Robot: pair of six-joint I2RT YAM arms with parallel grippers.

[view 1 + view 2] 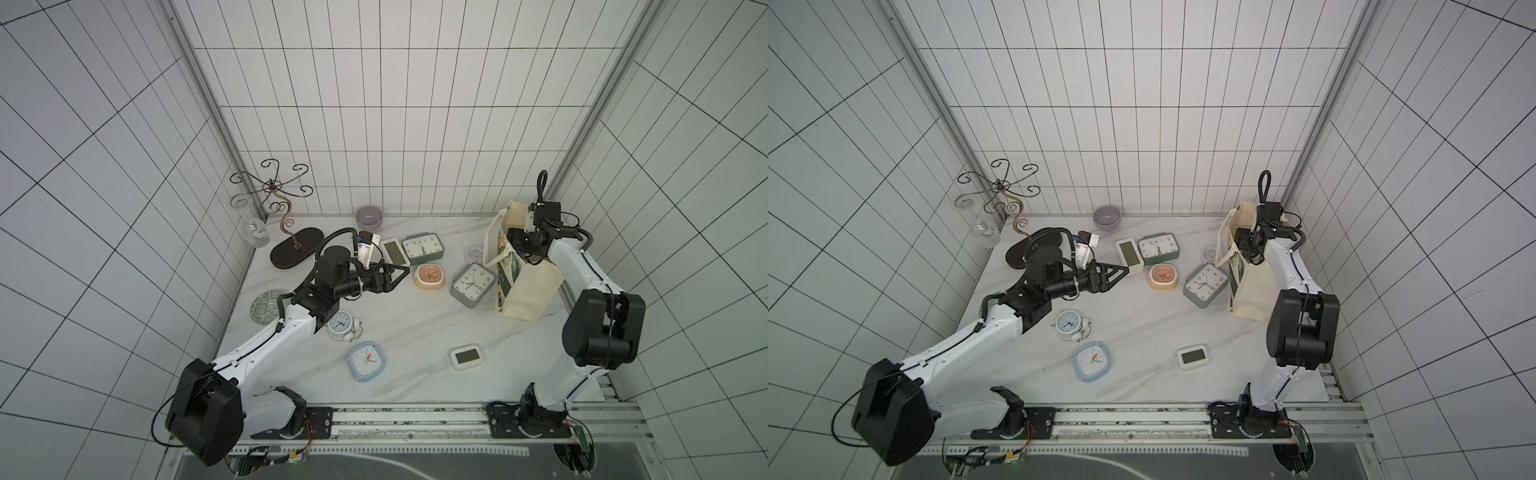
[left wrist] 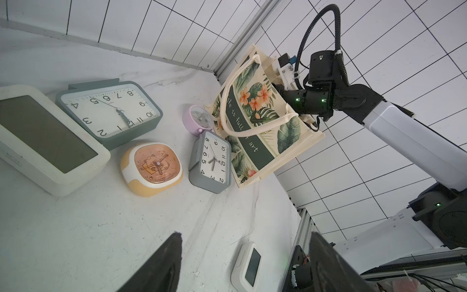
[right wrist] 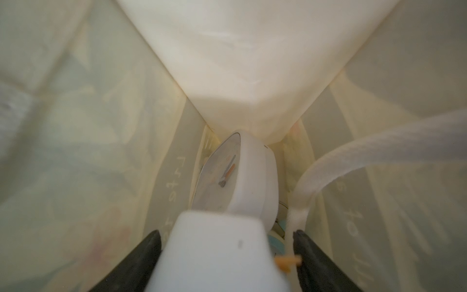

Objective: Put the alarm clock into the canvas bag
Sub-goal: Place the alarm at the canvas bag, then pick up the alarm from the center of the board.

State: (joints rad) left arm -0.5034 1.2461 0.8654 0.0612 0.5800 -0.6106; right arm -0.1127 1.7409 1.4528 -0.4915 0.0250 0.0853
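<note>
The canvas bag (image 1: 525, 291) stands at the table's right edge, its leaf print and dark band clear in the left wrist view (image 2: 255, 118). My right gripper (image 3: 227, 235) reaches down inside it, its fingertips hidden in both top views. Between its open jaws is a blurred white alarm clock (image 3: 217, 255), with a gap showing at one finger (image 3: 316, 252). Deeper in the bag another white clock (image 3: 252, 177) stands on edge. My left gripper (image 1: 401, 274) hovers open and empty over the table's middle, near a white digital clock (image 1: 394, 251).
Several clocks lie on the marble: green-grey (image 1: 424, 248), orange (image 1: 430, 276), grey (image 1: 473, 286) against the bag, lilac (image 1: 473, 254), twin-bell (image 1: 343, 326), blue (image 1: 366, 360), small white digital (image 1: 466, 356). A wire stand (image 1: 295, 245), purple bowl (image 1: 368, 218) and patterned plate (image 1: 268, 307) sit at the back left.
</note>
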